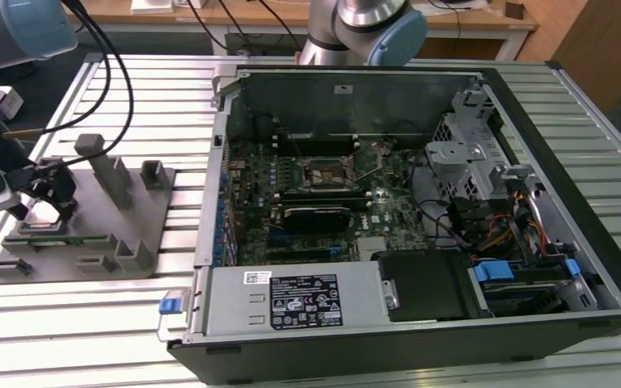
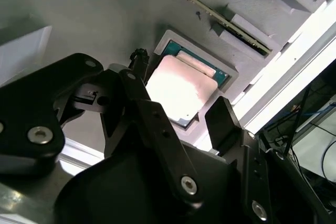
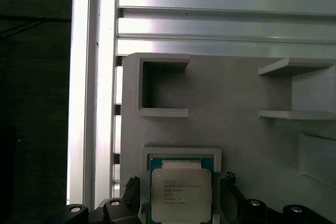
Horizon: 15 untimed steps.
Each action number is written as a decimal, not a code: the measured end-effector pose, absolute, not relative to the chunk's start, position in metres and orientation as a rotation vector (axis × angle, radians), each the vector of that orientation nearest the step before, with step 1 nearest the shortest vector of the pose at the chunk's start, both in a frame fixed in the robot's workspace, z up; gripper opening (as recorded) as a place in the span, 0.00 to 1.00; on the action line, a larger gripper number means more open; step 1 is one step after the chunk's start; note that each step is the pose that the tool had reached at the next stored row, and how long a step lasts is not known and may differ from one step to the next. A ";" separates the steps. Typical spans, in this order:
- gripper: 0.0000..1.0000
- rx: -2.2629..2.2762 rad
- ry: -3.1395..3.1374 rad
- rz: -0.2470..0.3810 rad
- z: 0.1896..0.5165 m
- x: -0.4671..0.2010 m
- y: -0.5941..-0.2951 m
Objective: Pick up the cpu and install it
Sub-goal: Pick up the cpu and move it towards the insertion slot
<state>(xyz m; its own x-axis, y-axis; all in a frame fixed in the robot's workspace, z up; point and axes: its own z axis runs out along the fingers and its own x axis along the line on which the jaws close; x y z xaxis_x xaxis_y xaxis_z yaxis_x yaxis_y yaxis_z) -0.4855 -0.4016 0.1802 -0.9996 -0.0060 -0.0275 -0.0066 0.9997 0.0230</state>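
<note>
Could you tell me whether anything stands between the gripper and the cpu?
Nothing visible does. The open gripper hangs over the cpu, which lies bare in its recess in the grey fixture.

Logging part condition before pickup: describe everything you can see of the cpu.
The small flat square cpu has a shiny silver metal top with dark print and a thin green rim. It lies flat, top up, in a raised-edged square pocket of the grey plastic fixture. The open black end effector straddles it without gripping it.
</note>
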 end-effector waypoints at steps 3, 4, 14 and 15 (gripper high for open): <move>0.71 -0.012 3.114 0.038 0.179 -0.486 -0.402; 0.71 -0.012 3.114 0.038 0.179 -0.487 -0.402; 0.71 -0.012 3.114 0.041 0.178 -0.488 -0.402; 0.71 -0.012 3.114 0.051 0.178 -0.488 -0.402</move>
<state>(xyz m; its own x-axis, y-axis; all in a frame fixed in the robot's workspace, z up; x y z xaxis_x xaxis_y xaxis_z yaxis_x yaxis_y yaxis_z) -0.4879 -0.4016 0.1784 -0.9996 -0.0074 -0.0275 -0.0083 0.9994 0.0329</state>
